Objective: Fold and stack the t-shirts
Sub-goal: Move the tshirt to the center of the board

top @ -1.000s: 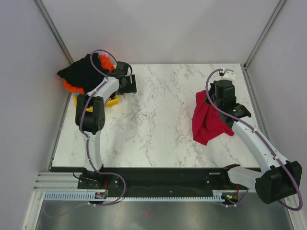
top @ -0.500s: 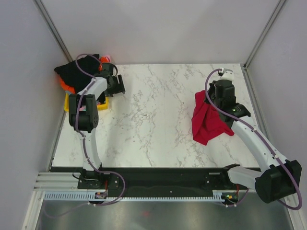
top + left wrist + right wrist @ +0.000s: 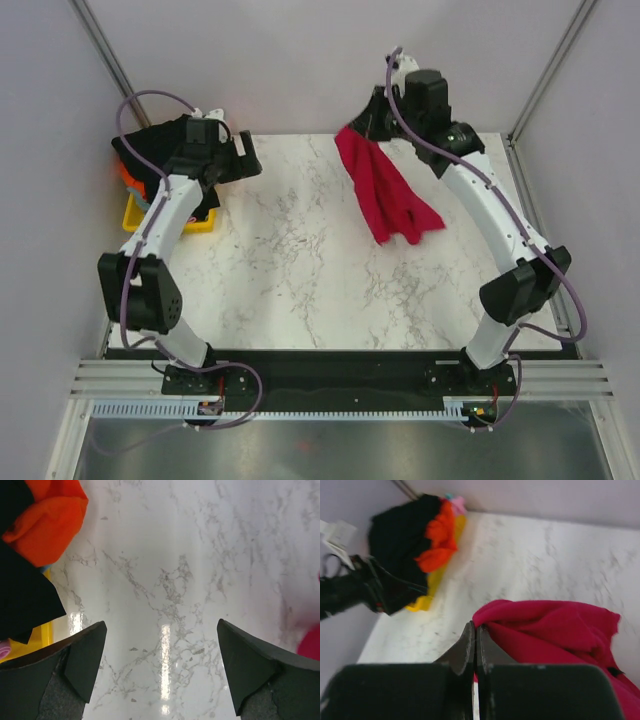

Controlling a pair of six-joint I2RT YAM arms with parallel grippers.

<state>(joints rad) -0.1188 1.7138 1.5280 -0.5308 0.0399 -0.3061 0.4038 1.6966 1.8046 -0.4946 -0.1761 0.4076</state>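
My right gripper (image 3: 352,130) is shut on the crimson red t-shirt (image 3: 385,195) and holds it up over the table's back middle; the cloth hangs down and trails toward the right. In the right wrist view (image 3: 475,630) the jaws pinch a fold of the red shirt (image 3: 555,630). A heap of black (image 3: 160,150) and orange (image 3: 125,172) t-shirts lies at the back left; a pink bit (image 3: 457,502) shows in the right wrist view. My left gripper (image 3: 245,160) is open and empty beside that heap, over bare marble (image 3: 160,630).
A small yellow bin (image 3: 135,215) sits under the heap at the table's left edge. Grey walls close the back and sides. The marble table (image 3: 300,270) spreads between the arms.
My right gripper has lifted the red t-shirt and carried it back and to the left. My left arm has risen, its gripper still beside the heap.
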